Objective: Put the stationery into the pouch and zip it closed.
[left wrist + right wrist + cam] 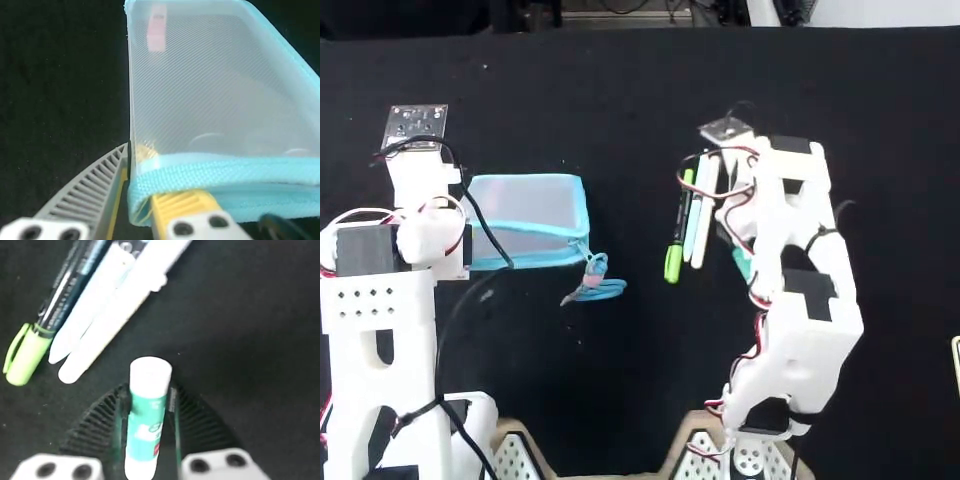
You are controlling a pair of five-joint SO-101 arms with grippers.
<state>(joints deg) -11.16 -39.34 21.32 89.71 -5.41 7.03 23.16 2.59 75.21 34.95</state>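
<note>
My left fingers (95,190) are clamped on one corner of the pouch (210,90), pinching its teal zip band (215,170). I judge this is to keep it steady for loading. My right fingers (200,425) are closed on a glue stick (147,405), white cap pointing forward. It is near the green highlighter (27,350) and two white pens (110,315), which lie side by side on the worktop (250,340). I cannot tell whether the zip is open, and the glue stick's rear end is cut off.
</note>
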